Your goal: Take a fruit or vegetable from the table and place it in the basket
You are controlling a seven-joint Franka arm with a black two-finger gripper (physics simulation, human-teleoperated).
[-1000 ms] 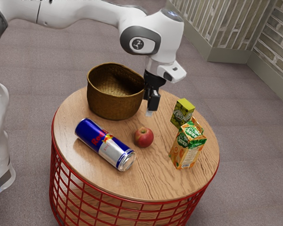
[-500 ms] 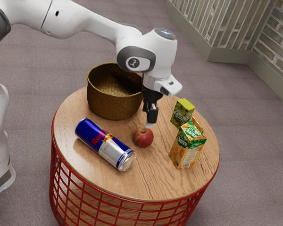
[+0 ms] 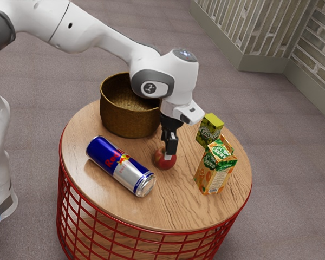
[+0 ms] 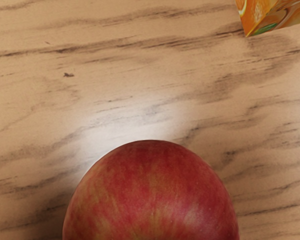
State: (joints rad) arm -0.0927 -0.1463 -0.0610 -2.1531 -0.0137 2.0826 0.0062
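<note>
Down at the red apple (image 3: 162, 164) on the round table is the gripper (image 3: 167, 154), its lower end overlapping the fruit in the exterior view. Whether it holds the apple cannot be told, as the apple's far side is hidden. In the wrist view the apple (image 4: 152, 195) looms large at the lower edge, directly under my hand. The brown woven basket (image 3: 127, 122) stands upright behind the apple, toward the exterior view's upper left, its rim partly covered by the arm.
A Red Bull can (image 3: 121, 165) lies on its side left of the apple in the exterior view. On the right stand an orange juice carton (image 3: 215, 168) and a green-topped box (image 3: 209, 130). The carton's corner (image 4: 260, 17) shows in the wrist view.
My hand has come down and slightly toward the exterior view's left, from above the table to the apple. The apple, basket, can and cartons have stayed where they were.
</note>
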